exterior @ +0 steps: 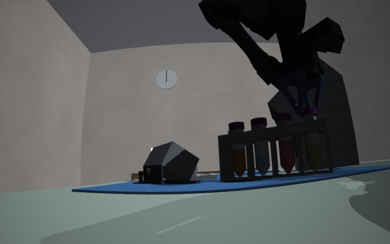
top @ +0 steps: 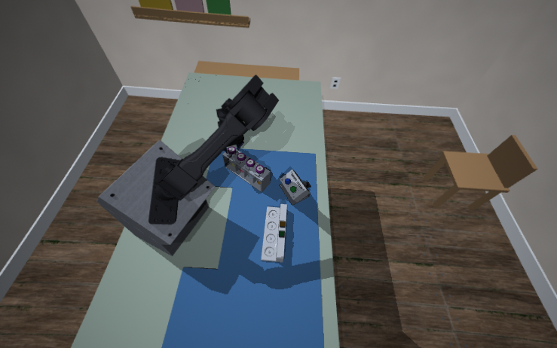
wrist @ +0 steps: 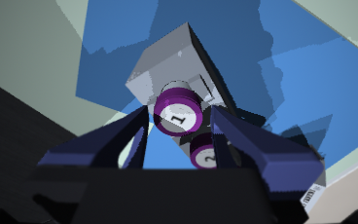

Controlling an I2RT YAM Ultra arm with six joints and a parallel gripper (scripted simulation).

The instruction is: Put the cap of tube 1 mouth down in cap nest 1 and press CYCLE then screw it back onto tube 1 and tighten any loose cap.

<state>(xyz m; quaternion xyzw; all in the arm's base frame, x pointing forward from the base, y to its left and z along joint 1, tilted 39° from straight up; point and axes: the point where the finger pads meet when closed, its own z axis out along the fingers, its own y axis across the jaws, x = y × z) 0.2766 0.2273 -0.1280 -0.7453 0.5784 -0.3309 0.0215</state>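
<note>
Overhead, the arm (top: 211, 147) reaches across the desk (top: 151, 276) to the decapping station DS (top: 249, 172). Its gripper (wrist: 180, 128) straddles cap 1 (wrist: 177, 114), which sits on tube 1 (exterior: 313, 145), fingers apart and gripping nothing. Unscrewing looks to be the step in hand, between turns; next it should clamp the cap and twist counter-clockwise.
</note>
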